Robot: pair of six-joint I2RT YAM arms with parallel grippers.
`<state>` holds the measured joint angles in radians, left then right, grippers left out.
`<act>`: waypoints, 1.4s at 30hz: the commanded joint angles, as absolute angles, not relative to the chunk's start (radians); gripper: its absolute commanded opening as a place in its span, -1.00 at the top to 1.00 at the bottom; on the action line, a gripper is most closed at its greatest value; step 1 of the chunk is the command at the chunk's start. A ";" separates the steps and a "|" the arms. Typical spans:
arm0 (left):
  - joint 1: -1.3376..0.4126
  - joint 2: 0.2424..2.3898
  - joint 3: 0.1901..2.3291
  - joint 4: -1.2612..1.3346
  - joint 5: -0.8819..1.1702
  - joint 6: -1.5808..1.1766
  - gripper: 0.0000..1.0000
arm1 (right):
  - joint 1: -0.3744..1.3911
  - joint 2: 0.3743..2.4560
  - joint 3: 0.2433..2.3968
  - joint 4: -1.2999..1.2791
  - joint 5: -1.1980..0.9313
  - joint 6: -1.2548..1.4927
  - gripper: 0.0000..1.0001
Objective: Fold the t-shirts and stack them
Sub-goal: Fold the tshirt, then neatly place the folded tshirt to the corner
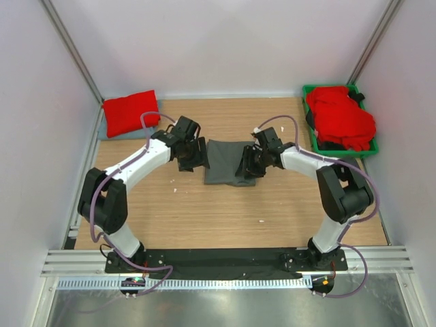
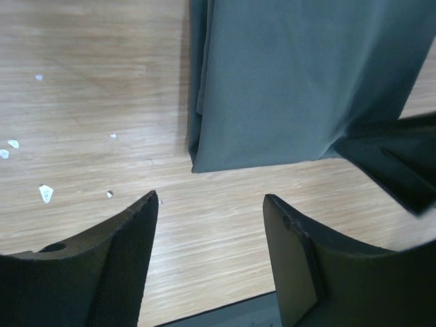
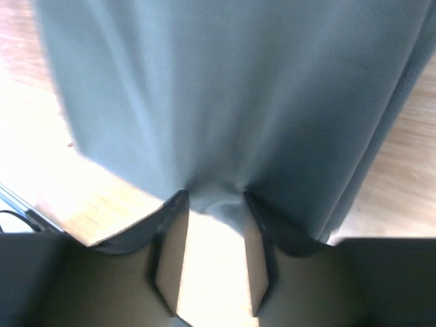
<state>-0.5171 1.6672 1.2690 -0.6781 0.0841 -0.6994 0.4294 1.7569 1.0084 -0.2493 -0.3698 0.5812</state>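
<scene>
Charcoal t-shirt (image 1: 225, 161) mid-fold. My left end effector (image 2: 211, 199) gapes beside its corner; my right end effector (image 3: 213, 197) straddles its hem, hold indeterminate. Next: grip with my left only.

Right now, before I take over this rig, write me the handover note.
Left gripper: open, empty, over the table by the grey t-shirt's corner.
Right gripper: jaws parted, the grey shirt's edge between them.
Grey t-shirt: folded narrow, mid-table, between both grippers.
Done: one folded red t-shirt at the far left corner, on a pale cloth.
To do: finish the grey fold and stack it; red t-shirts lie heaped in the green bin.
</scene>
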 commanded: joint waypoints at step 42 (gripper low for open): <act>-0.373 2.201 1.387 -0.101 0.445 -0.804 0.32 | 0.434 0.469 0.920 -1.246 -0.086 0.611 -0.65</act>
